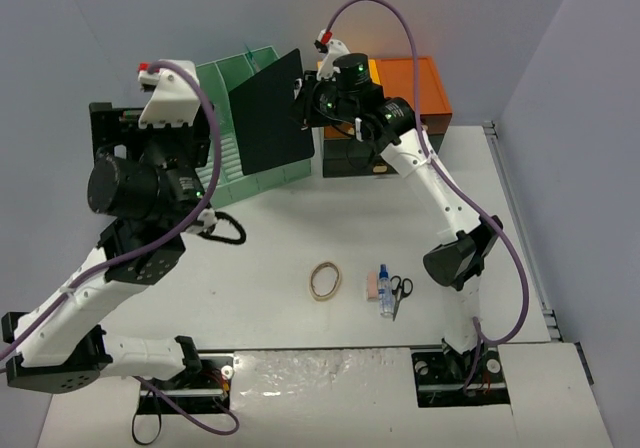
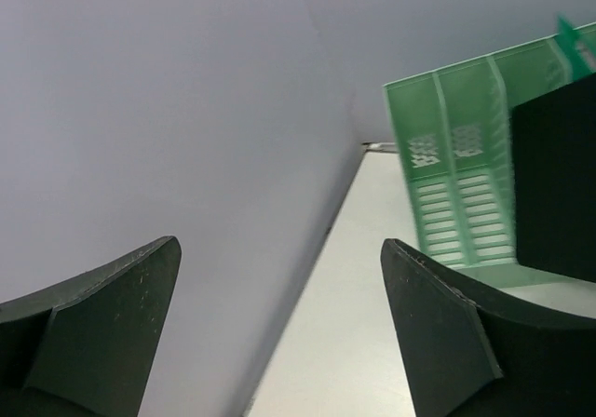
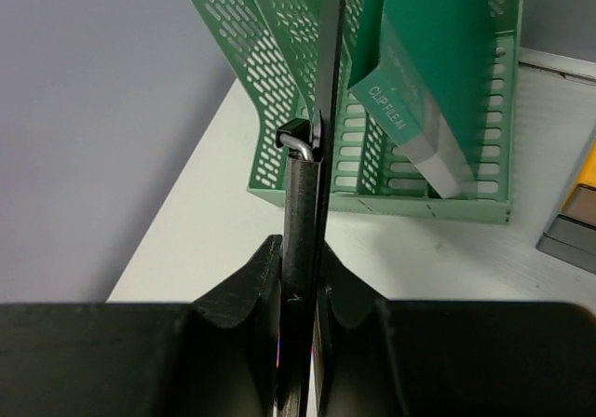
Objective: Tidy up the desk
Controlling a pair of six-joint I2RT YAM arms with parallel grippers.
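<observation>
The desk [image 1: 270, 258] is a plain white tabletop. My right gripper [image 1: 305, 103] is shut on a black flat board [image 1: 268, 108] and holds it upright over the green slotted file rack [image 1: 228, 78]. In the right wrist view my gripper [image 3: 303, 249] pinches the board's side edge [image 3: 300, 194], which stands edge-on in front of the rack [image 3: 279, 63]. My left gripper [image 1: 150, 108] is open and empty, raised at the far left beside the rack. In the left wrist view [image 2: 279, 249] it faces the wall, with the rack [image 2: 456, 156] and board [image 2: 559, 184] to its right.
A teal box [image 3: 419, 82] stands in the rack. An orange-and-dark drawer cabinet [image 1: 400, 88] stands at the back. A roll of tape, pink eraser [image 1: 371, 286], blue-capped tube [image 1: 385, 293] and scissors [image 1: 400, 293] lie near the front. A black cable loop [image 1: 228, 230] hangs from my left arm.
</observation>
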